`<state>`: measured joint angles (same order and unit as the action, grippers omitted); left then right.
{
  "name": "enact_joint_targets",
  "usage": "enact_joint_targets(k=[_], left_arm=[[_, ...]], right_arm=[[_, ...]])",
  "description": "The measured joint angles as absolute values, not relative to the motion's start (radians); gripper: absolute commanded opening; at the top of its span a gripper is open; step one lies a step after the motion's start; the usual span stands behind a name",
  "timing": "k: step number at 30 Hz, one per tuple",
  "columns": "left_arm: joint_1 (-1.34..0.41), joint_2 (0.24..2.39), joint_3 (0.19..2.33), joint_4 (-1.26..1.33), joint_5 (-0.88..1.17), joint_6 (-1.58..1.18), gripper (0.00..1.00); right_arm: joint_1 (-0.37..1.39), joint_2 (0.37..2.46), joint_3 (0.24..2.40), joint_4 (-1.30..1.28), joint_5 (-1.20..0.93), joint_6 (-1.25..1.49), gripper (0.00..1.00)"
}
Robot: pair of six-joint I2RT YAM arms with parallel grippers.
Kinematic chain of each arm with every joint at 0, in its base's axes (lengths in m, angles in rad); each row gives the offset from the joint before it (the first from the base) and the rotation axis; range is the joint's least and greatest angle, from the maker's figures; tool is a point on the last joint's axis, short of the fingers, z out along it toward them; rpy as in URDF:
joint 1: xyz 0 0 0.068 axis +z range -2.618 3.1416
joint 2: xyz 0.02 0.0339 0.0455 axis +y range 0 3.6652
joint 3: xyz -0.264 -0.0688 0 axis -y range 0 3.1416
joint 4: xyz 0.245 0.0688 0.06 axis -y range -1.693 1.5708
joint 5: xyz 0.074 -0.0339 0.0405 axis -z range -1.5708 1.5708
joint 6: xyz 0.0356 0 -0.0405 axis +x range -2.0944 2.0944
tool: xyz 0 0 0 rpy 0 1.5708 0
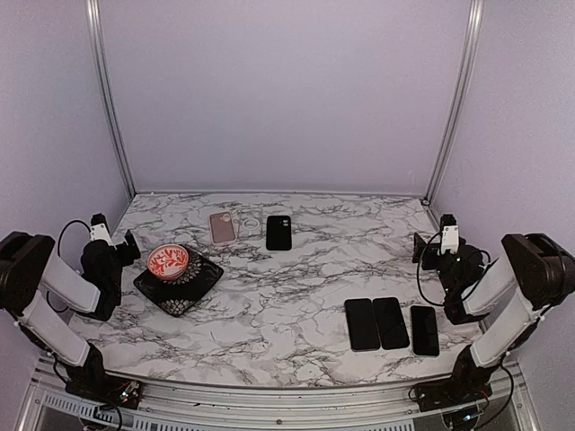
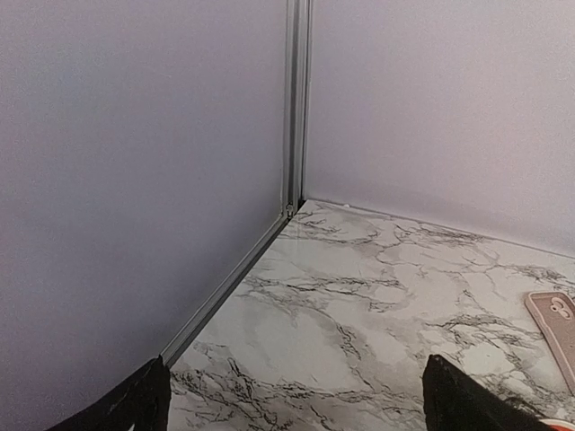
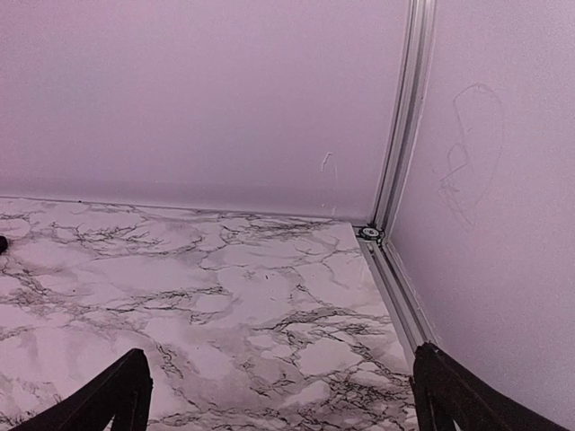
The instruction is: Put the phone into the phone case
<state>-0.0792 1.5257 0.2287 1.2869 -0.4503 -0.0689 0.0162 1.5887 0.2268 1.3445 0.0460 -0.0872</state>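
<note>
Three black phones (image 1: 362,323) (image 1: 391,322) (image 1: 424,329) lie flat side by side at the front right of the marble table. At the back left lie a pink phone case (image 1: 222,227), a clear one (image 1: 245,222) and a black one (image 1: 278,232). My left gripper (image 1: 126,247) hovers open at the left edge, well short of the cases; in its wrist view (image 2: 296,413) the pink case (image 2: 555,328) shows at the right edge. My right gripper (image 1: 422,244) is open at the right side, behind the phones, and its wrist view (image 3: 278,404) has only bare marble between the fingers.
A black patterned plate (image 1: 202,285) with a red bowl (image 1: 167,261) on it sits at the left, in front of the cases. Lilac walls and metal corner posts (image 2: 296,99) (image 3: 404,117) close in the table.
</note>
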Motion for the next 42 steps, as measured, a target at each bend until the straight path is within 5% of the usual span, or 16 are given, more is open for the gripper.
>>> enact_joint_targets(k=[6, 11, 16, 21, 23, 34, 42], left_arm=[[-0.078, 1.499, 0.189, 1.301, -0.450, -0.067, 0.99], [-0.082, 1.244, 0.188, 1.187, -0.506, -0.096, 0.99], [-0.167, 1.087, 0.282, 1.050, -0.506, -0.115, 0.99], [-0.360, 1.076, 0.542, 0.785, -0.506, -0.085, 0.99], [-0.437, 1.083, 0.639, 0.674, -0.501, -0.080, 0.99], [-0.724, 1.354, 1.167, -0.056, -0.369, -0.063, 0.97], [-0.719, 1.742, 1.440, -0.292, -0.345, -0.072, 0.93]], right_arm=[[0.016, 1.589, 0.227, 1.345, 0.031, -0.091, 0.99], [0.016, 1.587, 0.231, 1.333, 0.015, -0.098, 0.99], [0.017, 1.446, 0.356, 1.033, -0.028, -0.079, 0.98], [0.015, 1.217, 0.539, 0.784, -0.133, 0.046, 0.65], [0.016, 1.184, 0.607, 0.695, -0.205, 0.109, 0.59], [0.410, 1.394, 1.023, -0.046, -0.039, 0.223, 0.58], [0.543, 1.731, 1.279, -0.134, 0.064, 0.313, 0.43]])
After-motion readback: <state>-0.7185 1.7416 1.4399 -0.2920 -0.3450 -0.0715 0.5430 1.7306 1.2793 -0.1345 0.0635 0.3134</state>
